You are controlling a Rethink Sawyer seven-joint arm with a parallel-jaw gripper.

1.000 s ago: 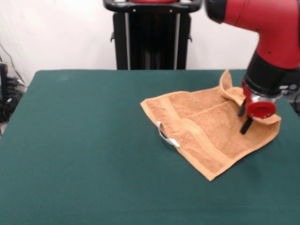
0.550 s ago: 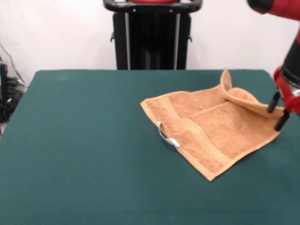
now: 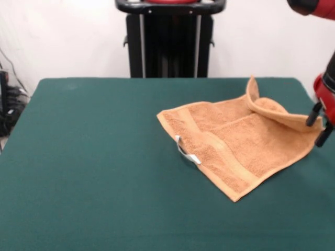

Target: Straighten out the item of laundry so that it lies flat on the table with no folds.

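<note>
A pale wall stands behind a dark green table (image 3: 94, 172), with a black upright stand (image 3: 170, 39) at its far edge. On the right half of the table lies the orange-tan towel (image 3: 235, 146), turned so that one corner points toward the near edge. Most of it rests flat, but its far right part is not: a flap is folded back over the cloth along the right edge, and one corner of that fold stands up in a small peak near the table's far side. Woven border bands run across the cloth, and a little white loop tag (image 3: 186, 151) sticks out from the towel's left-hand edge onto the green surface. At the picture's right border, the red and black gripper (image 3: 320, 125) sits at the towel's rightmost corner, its two dark jaws apart, one just above and one just below the edge of the folded flap. Whether they touch the cloth cannot be told.
</note>
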